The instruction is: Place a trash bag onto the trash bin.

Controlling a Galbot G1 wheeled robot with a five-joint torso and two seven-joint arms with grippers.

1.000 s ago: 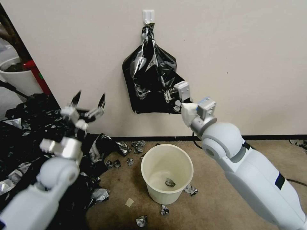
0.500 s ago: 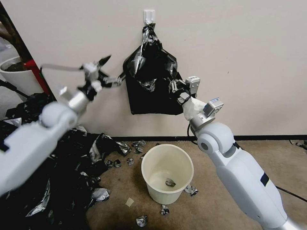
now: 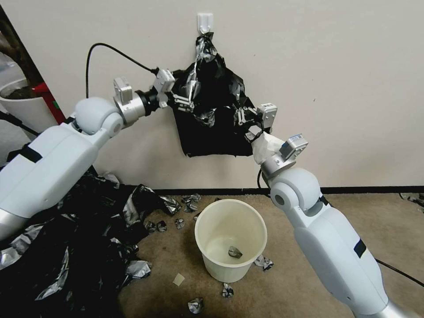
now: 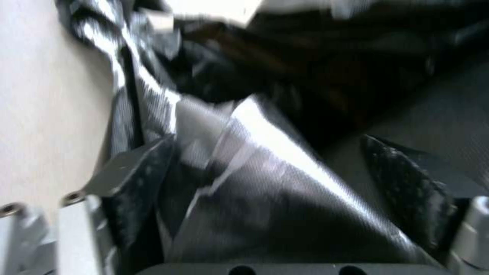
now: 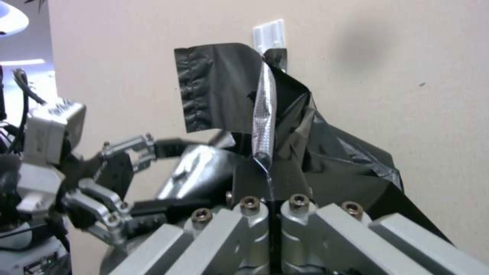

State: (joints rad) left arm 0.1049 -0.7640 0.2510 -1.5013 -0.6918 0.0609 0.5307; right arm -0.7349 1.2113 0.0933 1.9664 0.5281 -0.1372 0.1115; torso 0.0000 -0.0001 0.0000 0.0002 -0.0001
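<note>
The left claw (image 3: 187,102), fingers apart, has swung in to the trash bag (image 3: 212,119) at its ten o'clock edge, while the right claw (image 3: 242,118) stays clamped on its three o'clock side.

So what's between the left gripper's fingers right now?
A fold of the trash bag lies between the open left gripper fingers, seen in the left wrist view.

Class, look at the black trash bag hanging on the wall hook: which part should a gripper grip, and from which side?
Probably grip the loose folds at the trash bag side edges, coming in from each side. The film bunches outward there, while its neck is tied at the hook. The right gripper is shut on one edge; the left gripper straddles a fold, open.
</note>
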